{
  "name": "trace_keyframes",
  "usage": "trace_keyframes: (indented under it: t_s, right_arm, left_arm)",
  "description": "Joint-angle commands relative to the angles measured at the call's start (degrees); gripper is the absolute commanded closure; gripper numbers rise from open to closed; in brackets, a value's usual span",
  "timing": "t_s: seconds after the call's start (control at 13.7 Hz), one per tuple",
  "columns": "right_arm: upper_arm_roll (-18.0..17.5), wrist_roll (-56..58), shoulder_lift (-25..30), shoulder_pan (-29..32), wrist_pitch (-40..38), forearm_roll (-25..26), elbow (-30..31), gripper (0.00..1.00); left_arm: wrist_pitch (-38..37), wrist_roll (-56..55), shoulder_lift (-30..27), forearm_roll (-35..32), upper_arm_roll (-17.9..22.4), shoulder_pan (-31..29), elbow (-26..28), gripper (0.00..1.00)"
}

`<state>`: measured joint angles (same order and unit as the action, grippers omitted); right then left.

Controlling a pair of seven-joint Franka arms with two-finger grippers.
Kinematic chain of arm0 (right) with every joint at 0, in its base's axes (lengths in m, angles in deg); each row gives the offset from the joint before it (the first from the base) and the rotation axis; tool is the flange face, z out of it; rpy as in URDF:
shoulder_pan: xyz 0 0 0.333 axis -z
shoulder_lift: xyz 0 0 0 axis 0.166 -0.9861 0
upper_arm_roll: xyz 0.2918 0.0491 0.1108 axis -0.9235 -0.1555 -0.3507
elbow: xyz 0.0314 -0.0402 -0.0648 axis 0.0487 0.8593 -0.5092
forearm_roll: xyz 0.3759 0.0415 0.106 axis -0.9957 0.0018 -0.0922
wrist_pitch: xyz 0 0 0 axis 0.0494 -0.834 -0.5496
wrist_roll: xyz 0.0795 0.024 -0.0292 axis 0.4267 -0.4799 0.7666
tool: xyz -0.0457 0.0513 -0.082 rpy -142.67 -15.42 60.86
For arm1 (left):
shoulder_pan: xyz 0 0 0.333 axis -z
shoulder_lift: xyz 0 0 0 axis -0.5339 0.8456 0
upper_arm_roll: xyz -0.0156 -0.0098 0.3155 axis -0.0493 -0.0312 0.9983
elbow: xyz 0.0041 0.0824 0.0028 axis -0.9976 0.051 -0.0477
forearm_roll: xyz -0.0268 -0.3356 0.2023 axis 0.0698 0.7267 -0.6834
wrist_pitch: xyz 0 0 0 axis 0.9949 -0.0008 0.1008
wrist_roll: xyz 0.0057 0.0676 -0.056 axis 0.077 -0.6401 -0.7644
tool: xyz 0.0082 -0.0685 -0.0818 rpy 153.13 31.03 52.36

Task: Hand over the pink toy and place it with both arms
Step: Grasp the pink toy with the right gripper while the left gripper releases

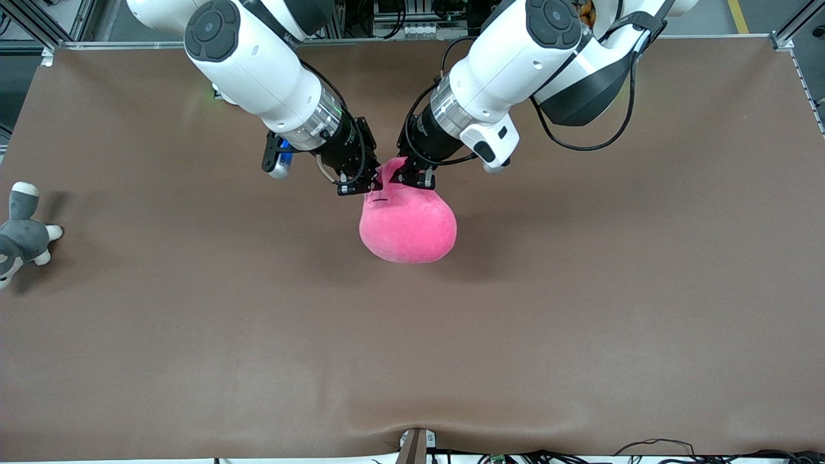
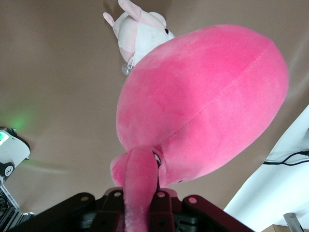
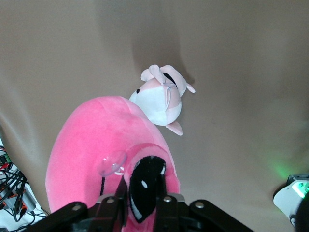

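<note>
The pink toy [image 1: 409, 225] hangs in the air over the middle of the table, held up by one stalk. My left gripper [image 1: 416, 177] is shut on one stalk, which runs down between its fingers [image 2: 140, 195] in the left wrist view, with the round body [image 2: 207, 96] filling most of that view. My right gripper [image 1: 358, 183] is closing around the other stalk. In the right wrist view its fingers [image 3: 145, 193] stand on both sides of the stalk's black eye patch, with the toy's body [image 3: 91, 145] beside it.
A pale pink-and-white puppy plush [image 3: 161, 99] lies on the brown table under the hanging toy, also visible from the left wrist [image 2: 140, 34]. A grey-and-white plush animal [image 1: 22, 229] lies at the right arm's end of the table.
</note>
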<state>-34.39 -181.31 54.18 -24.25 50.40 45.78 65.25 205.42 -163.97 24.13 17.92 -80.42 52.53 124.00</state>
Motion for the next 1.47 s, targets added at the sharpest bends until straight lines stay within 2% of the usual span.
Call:
trace_keyframes:
  t_s: [0.0,0.29,0.37,0.44,0.81,0.95,1.17,1.39]
  right_arm:
    - [0.6,0.8,-1.0,0.0,0.8,0.9,-1.5,1.00]
    - [0.7,0.9,-0.9,2.2,-1.6,0.5,-2.9,1.00]
    - [0.7,1.0,-0.9,2.8,-3.0,0.5,-3.9,1.00]
    - [0.7,1.1,-0.9,3.3,-4.1,0.5,-4.5,1.00]
    - [0.7,4.9,-0.9,9.3,-9.2,0.7,-7.4,1.00]
    - [0.8,13.7,-1.0,13.6,-14.8,0.8,-8.1,1.00]
    - [0.8,33.5,-2.0,23.8,-22.7,0.5,-7.0,1.00]
    - [0.9,46.7,-5.5,31.5,-27.1,1.2,-6.9,1.00]
  left_arm:
    - [-0.1,-1.6,0.5,0.7,0.2,1.5,-1.8,1.00]
    - [-0.1,-1.6,0.5,0.7,0.2,1.4,-1.8,1.00]
    - [-0.1,-1.6,0.4,0.7,0.2,1.3,-1.8,0.67]
    - [-0.1,-1.6,0.2,0.7,0.2,1.2,-1.8,0.01]
    - [-1.0,-2.7,-0.9,0.7,0.2,-0.6,-1.8,0.00]
    - [-2.1,-2.5,-1.7,0.1,1.0,-0.7,-1.8,0.00]
    - [-7.7,-0.9,-3.4,-0.4,4.9,-3.5,-1.8,0.00]
    - [-12.9,12.1,-5.2,-4.4,5.4,-7.7,-1.8,0.00]
